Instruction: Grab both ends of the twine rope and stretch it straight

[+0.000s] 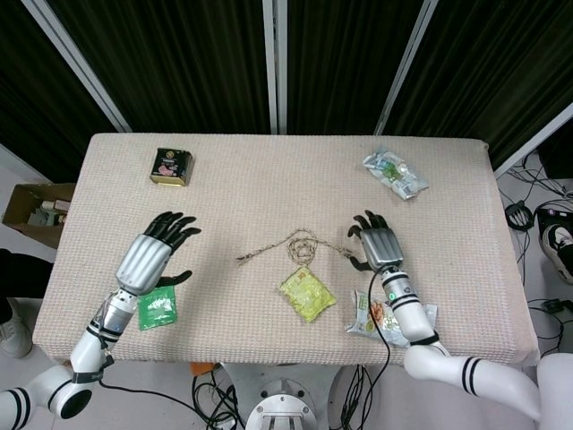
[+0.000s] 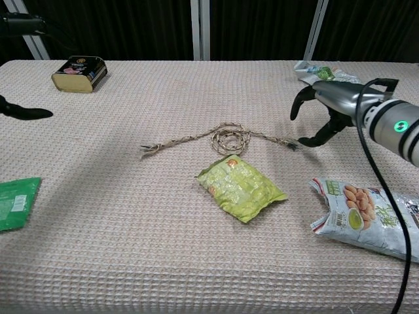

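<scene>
The twine rope (image 1: 298, 245) (image 2: 226, 138) lies on the table's middle with a small coil at its centre and a frayed end on each side. My right hand (image 1: 377, 245) (image 2: 325, 108) hovers open just right of the rope's right end (image 2: 292, 142), thumb tip close beside it, nothing held. My left hand (image 1: 154, 255) is open with fingers spread, well left of the rope's left end (image 1: 242, 259). In the chest view only dark fingertips (image 2: 25, 113) of the left hand show at the left edge.
A yellow-green snack bag (image 1: 306, 293) lies just in front of the coil. A nut packet (image 2: 366, 219) sits front right, a green packet (image 1: 158, 307) front left, a dark tin (image 1: 170, 167) back left, a crumpled wrapper (image 1: 394, 173) back right.
</scene>
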You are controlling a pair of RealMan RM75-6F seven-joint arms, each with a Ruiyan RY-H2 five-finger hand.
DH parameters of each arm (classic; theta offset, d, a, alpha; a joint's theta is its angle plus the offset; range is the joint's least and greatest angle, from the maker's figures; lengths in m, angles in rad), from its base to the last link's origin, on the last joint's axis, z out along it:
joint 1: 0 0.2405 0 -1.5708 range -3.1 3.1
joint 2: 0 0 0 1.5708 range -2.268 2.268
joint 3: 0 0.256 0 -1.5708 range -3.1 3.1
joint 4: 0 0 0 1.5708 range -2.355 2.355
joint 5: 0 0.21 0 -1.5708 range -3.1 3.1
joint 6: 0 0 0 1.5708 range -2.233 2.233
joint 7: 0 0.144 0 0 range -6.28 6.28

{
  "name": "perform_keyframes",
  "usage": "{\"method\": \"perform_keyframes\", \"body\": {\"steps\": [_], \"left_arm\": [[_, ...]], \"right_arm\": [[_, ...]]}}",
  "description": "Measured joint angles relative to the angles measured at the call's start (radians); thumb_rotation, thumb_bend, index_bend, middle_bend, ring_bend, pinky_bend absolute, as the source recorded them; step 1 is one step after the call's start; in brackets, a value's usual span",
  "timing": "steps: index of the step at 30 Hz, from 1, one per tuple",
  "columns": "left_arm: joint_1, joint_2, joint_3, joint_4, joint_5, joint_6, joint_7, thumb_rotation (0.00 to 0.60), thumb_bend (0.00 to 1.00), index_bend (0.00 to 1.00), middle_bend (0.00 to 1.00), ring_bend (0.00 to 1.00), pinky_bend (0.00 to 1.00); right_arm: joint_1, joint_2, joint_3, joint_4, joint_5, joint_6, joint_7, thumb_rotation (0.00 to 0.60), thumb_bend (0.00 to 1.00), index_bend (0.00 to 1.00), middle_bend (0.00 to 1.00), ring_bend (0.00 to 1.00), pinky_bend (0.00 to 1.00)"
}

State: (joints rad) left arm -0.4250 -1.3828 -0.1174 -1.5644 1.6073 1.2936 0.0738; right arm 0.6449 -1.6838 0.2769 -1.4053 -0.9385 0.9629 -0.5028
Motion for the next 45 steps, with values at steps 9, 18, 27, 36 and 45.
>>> {"method": "perform_keyframes", "body": {"steps": [9, 18, 27, 36, 45], "left_arm": [[-0.006, -0.014, 0.019, 0.037, -0.013, -0.007, -0.024, 0.600, 0.14, 0.24, 0.15, 0.11, 0.13], [-0.008, -0.019, 0.031, 0.054, -0.014, 0.003, -0.040, 0.600, 0.14, 0.25, 0.15, 0.11, 0.13], [-0.010, -0.019, 0.037, 0.059, -0.013, 0.013, -0.047, 0.600, 0.14, 0.25, 0.15, 0.11, 0.13], [-0.013, -0.019, 0.039, 0.064, -0.021, 0.013, -0.047, 0.600, 0.14, 0.24, 0.15, 0.11, 0.13], [-0.039, -0.023, 0.015, 0.058, -0.072, -0.040, -0.062, 0.600, 0.16, 0.31, 0.15, 0.11, 0.13]], "right_arm": [[0.111, -0.149, 0.044, 0.150, 0.132, -0.031, -0.045, 0.600, 0.33, 0.46, 0.20, 0.02, 0.14], [0.137, -0.192, 0.036, 0.209, 0.139, -0.027, -0.035, 0.600, 0.36, 0.51, 0.22, 0.02, 0.14], [0.147, -0.212, 0.032, 0.245, 0.131, -0.020, -0.012, 0.600, 0.40, 0.56, 0.24, 0.02, 0.14], [0.154, -0.237, 0.033, 0.286, 0.110, 0.003, 0.001, 0.600, 0.45, 0.64, 0.27, 0.02, 0.14], [0.149, -0.190, 0.020, 0.258, 0.047, 0.050, -0.017, 0.600, 0.46, 0.69, 0.28, 0.03, 0.14]]}}
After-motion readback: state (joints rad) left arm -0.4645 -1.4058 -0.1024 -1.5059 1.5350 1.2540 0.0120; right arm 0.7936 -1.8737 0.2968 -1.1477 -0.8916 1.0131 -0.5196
